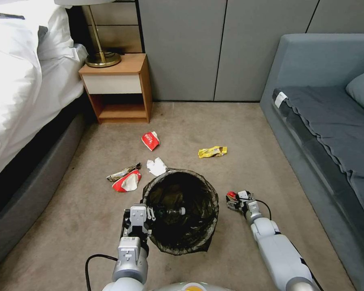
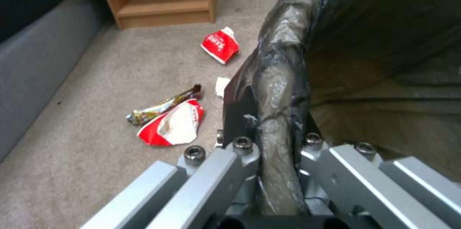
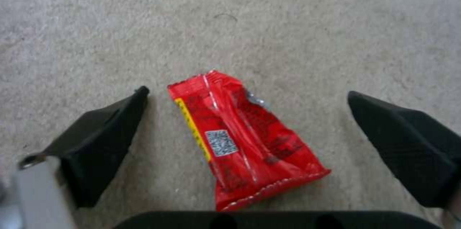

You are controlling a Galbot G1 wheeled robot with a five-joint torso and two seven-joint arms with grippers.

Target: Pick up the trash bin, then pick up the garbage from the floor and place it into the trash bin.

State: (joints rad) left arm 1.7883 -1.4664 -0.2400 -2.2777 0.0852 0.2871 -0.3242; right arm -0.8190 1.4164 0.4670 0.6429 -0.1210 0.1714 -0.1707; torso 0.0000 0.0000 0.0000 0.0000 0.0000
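Observation:
The trash bin (image 1: 198, 238), lined with a dark bag, hangs just above the floor (image 1: 246, 169), and my left gripper (image 1: 150, 213) is shut on its rim (image 2: 281, 88). A clear bottle (image 1: 172, 211) lies inside it. My right gripper (image 1: 233, 199) is low over the carpet to the bin's right, open. Its fingers (image 3: 103, 139) straddle a red wrapper (image 3: 240, 139) lying flat, without touching it. Other garbage lies beyond the bin: a red-and-white wrapper (image 1: 150, 140), a yellow wrapper (image 1: 212, 152), a white tissue (image 1: 156, 166), a torn red-and-white wrapper (image 1: 127, 181) and a dark bar wrapper (image 1: 123, 172).
A bed (image 1: 24, 93) runs along the left. A wooden nightstand (image 1: 119, 91) with a brass lamp (image 1: 102, 56) stands at the back left. A grey sofa (image 1: 331, 121) lines the right, and grey cabinet doors (image 1: 214, 48) close the back. Open carpet lies between them.

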